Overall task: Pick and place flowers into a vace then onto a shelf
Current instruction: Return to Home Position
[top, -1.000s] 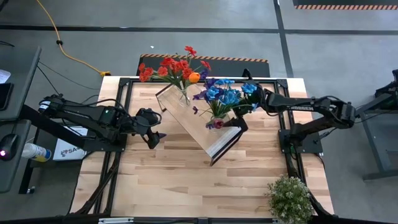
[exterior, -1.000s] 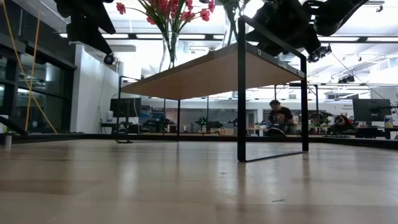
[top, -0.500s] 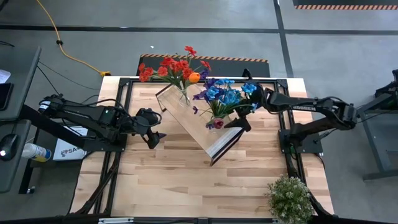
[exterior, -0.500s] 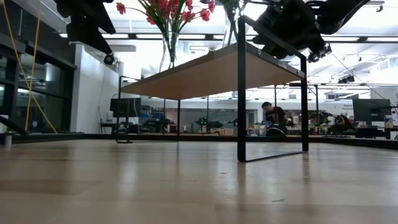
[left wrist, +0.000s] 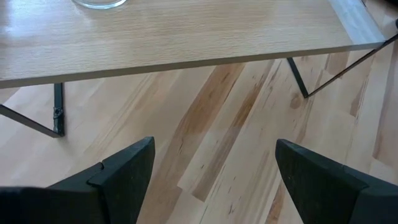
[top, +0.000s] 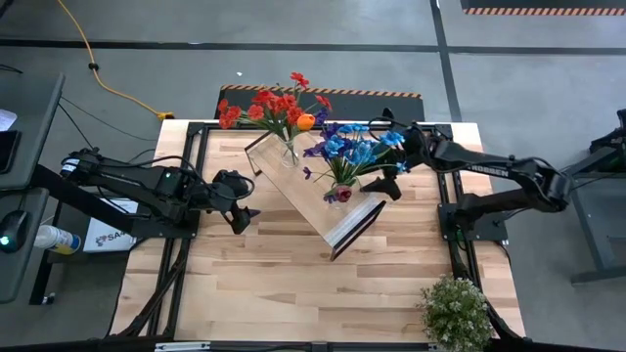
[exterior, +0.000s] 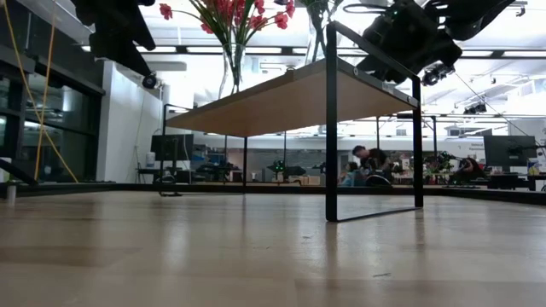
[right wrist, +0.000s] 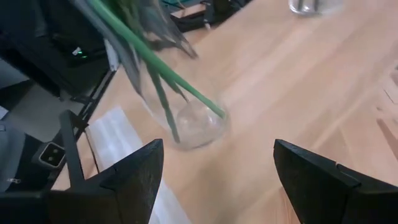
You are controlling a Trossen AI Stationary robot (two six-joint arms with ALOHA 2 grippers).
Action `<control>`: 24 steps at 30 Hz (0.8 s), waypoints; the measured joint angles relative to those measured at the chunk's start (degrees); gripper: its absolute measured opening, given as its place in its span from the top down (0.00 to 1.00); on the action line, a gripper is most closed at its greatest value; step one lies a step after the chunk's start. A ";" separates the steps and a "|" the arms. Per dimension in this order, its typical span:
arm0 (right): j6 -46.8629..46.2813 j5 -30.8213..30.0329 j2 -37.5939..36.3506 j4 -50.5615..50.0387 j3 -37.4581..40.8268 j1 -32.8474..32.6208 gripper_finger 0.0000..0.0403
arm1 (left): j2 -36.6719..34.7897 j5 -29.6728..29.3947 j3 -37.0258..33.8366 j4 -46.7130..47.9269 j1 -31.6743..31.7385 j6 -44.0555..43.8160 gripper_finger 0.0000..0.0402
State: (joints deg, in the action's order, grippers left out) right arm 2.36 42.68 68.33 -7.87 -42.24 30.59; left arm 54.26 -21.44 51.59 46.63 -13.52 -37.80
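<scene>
A light-wood shelf [top: 311, 203] with a dark frame is seen standing askew on the table [top: 293, 284], and both bunches of flowers are found on it, each in a clear vase. The red and orange flowers [top: 274, 106] are held in the vase [top: 290, 152] at the shelf's far end; the blue and purple flowers [top: 354, 150] are held in a second vase [top: 340, 191] nearer the shelf's right side. The right end effector [right wrist: 217, 155] is positioned just beside this second vase, above the shelf top, with its fingers partly open and nothing gripped between them; green stems and the vase's round base are seen ahead of it in the right wrist view. The left end effector [top: 249, 196] is held over the table to the left of the shelf, apart from it, wide open and likewise empty. A bushy potted plant [top: 455, 311] is set at the table's near right corner.
</scene>
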 joint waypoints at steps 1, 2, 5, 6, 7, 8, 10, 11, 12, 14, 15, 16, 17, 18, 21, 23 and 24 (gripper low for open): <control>-0.33 -0.54 -0.32 -0.69 0.00 0.25 0.27 | 0.01 0.01 0.00 0.00 -0.01 0.00 0.09; -0.60 -1.35 -0.65 -1.39 0.00 0.43 0.27 | 0.01 -0.01 0.00 0.01 0.00 0.00 0.09; -0.80 -3.73 -2.07 -4.46 0.02 1.21 0.27 | 0.00 -0.01 0.00 0.02 -0.02 0.00 0.09; -0.82 -3.99 -2.66 -5.17 0.00 1.47 0.27 | 0.00 -0.01 0.00 0.02 -0.01 0.00 0.09; -0.84 -4.17 -3.41 -5.92 0.00 1.75 0.27 | 0.00 -0.02 0.00 0.02 0.00 0.00 0.09; -0.84 -4.31 -4.26 -6.77 0.00 2.05 0.27 | 0.02 -0.04 0.00 0.02 -0.02 0.00 0.09; -1.15 -5.07 -6.27 -8.29 0.01 2.56 0.27 | 0.02 -0.06 0.00 0.04 -0.02 0.00 0.09; -1.35 -5.69 -7.38 -9.12 0.00 2.88 0.27 | 0.00 -0.08 0.00 0.04 0.00 0.00 0.09; -1.41 -6.42 -8.54 -10.05 0.00 3.26 0.27 | 0.00 -0.08 0.00 0.06 -0.01 0.00 0.09; -1.58 -8.02 -11.12 -11.71 0.00 3.92 0.27 | 0.00 -0.10 0.00 0.21 -0.02 0.00 0.09; -2.10 -9.03 -12.43 -12.38 0.00 4.12 0.27 | 0.00 -0.12 0.00 0.37 -0.02 0.00 0.09; -2.33 -9.90 -13.76 -13.18 0.00 4.34 0.27 | 0.00 -0.12 0.00 0.42 -0.02 0.00 0.09; -2.37 -10.63 -15.02 -13.96 0.02 4.51 0.27 | 0.00 -0.12 0.00 0.48 -0.02 0.00 0.09; -2.37 -10.98 -16.38 -14.71 0.00 4.72 0.27 | 0.00 -0.17 0.00 0.52 0.00 0.00 0.09; -3.00 -13.11 -20.49 -17.00 0.00 5.09 0.27 | 0.00 -0.28 0.00 0.72 0.00 0.00 0.09; -3.86 -15.06 -23.13 -18.27 0.00 5.37 0.27 | -0.20 -0.29 0.00 0.76 -0.02 0.00 0.09; -4.06 -16.29 -24.47 -18.97 0.00 5.45 0.27 | -0.53 -0.28 0.00 0.95 -0.02 0.01 0.09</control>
State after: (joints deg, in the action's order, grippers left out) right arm -1.70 26.39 43.86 -26.83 -42.24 36.04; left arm 53.73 -21.71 51.59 47.58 -13.54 -37.79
